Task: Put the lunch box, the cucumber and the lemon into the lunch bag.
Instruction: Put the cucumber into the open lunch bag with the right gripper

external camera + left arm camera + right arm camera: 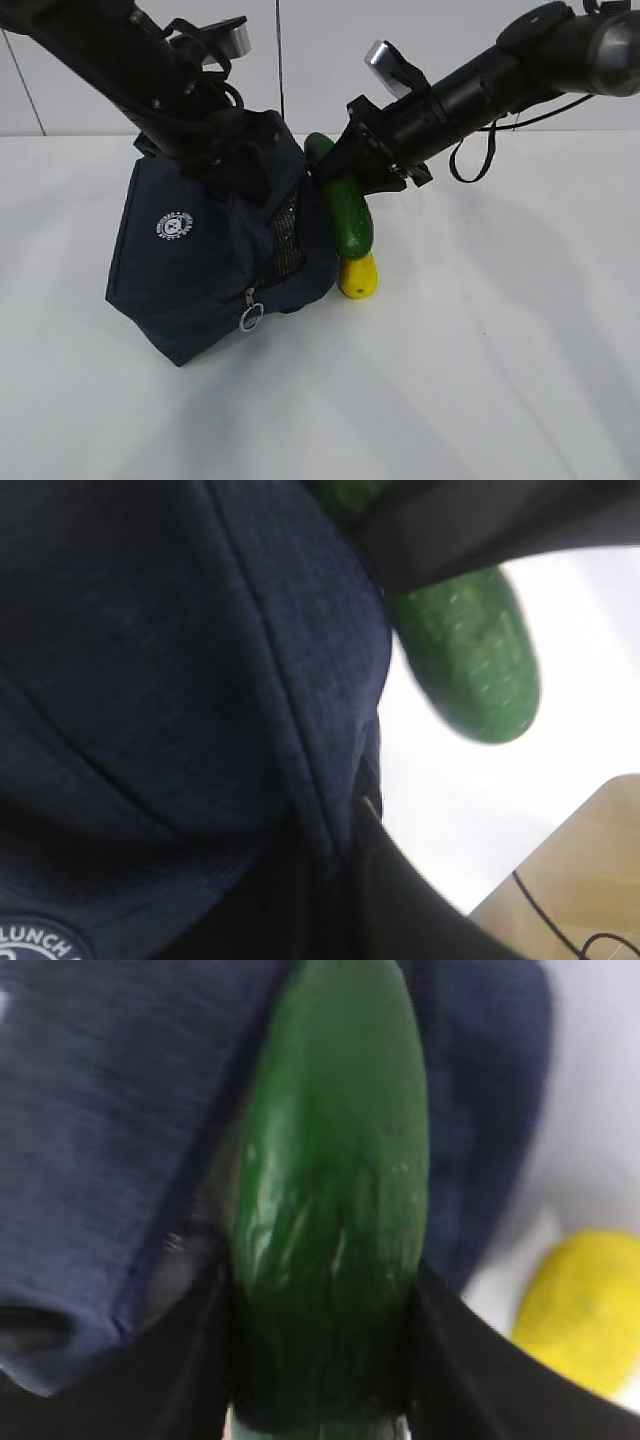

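My right pincer [325, 1400] grips the cucumber [346, 205] beside the lunch bag [210, 260].

The glossy, dark green cucumber hangs tilted, clamped between black fingers, its side against the bag's woven navy fabric. The blocky yellow lemon [358, 277] lies on the white worktop [500, 350] just under it. My left pincer [215, 130] is buried at the boxy bag's top; its jaws are nearly shut.

one cucumber [346, 212], one lemon [358, 275], one lunch bag [200, 260].
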Tool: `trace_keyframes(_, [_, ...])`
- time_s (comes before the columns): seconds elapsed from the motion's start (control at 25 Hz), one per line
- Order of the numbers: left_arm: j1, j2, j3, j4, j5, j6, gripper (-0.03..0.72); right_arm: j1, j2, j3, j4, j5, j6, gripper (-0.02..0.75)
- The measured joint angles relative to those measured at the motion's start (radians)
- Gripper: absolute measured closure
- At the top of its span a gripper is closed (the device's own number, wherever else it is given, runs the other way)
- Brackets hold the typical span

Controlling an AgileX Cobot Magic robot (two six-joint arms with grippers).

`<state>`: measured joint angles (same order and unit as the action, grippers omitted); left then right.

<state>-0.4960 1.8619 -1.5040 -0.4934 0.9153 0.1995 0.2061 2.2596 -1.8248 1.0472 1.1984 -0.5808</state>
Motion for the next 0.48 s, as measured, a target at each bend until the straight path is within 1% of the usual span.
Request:
trace_keyframes(0.2, [0.000,0.000,0.000,-0.010,-0.009,0.000,0.670,0.000,0.061,0.000,0.095,0.000,-0.046,0.393])
trace_keyframes(0.48, [0.000,0.000,0.000,-0.020,-0.031,0.000,0.670,0.004,0.094,0.000,0.149,0.000,-0.068,0.393])
